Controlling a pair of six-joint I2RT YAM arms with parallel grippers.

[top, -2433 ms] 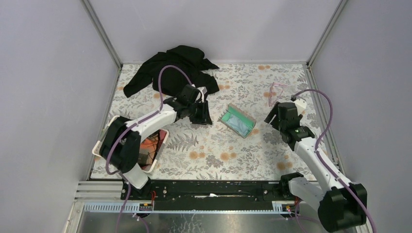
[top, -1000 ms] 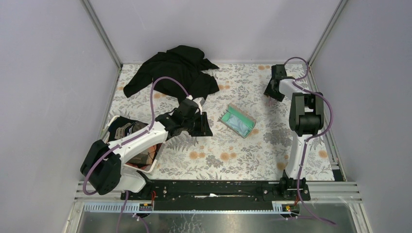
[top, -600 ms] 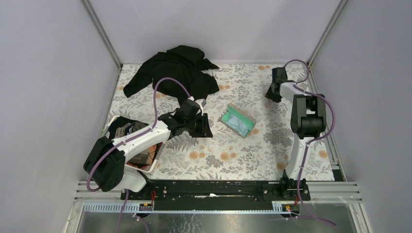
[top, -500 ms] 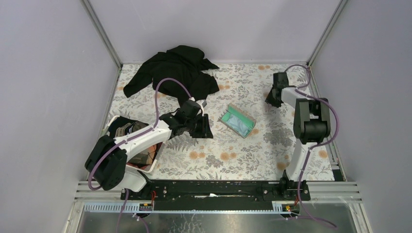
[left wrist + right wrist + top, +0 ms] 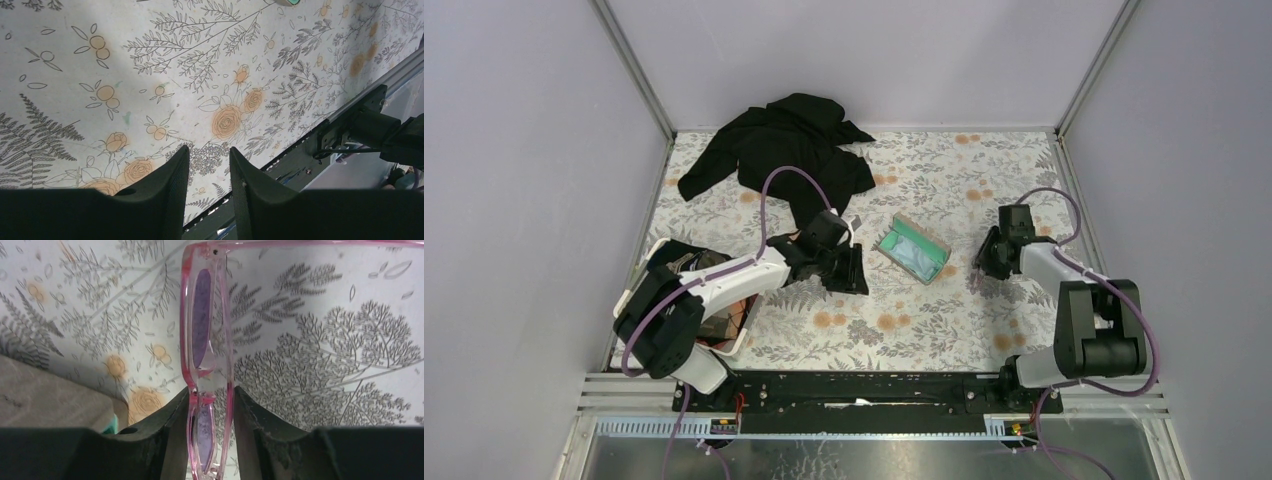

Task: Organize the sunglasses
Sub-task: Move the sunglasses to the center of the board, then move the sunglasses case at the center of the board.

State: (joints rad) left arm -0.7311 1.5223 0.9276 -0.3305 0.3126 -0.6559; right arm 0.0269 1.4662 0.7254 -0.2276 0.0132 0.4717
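The sunglasses [image 5: 206, 330] have a thin translucent pink frame and purple lenses. My right gripper [image 5: 211, 395] is shut on them, and the frame stands on edge between its fingers, above the floral cloth. In the top view my right gripper [image 5: 986, 262] is low, just right of the open grey-brown case with green lining [image 5: 913, 250]. A corner of the case shows at the left of the right wrist view [image 5: 45, 400]. My left gripper [image 5: 849, 272] is left of the case, slightly open and empty, as the left wrist view [image 5: 209, 155] shows.
A black garment [image 5: 784, 150] lies at the back left. A white basket [image 5: 649, 262] with several items stands at the left edge, under my left arm. The black front rail [image 5: 864, 385] runs along the near edge. Grey walls close in three sides.
My right arm has reached to the far right and come back nearer, with the sunglasses in its gripper. My left gripper has shifted slightly nearer and to the right.
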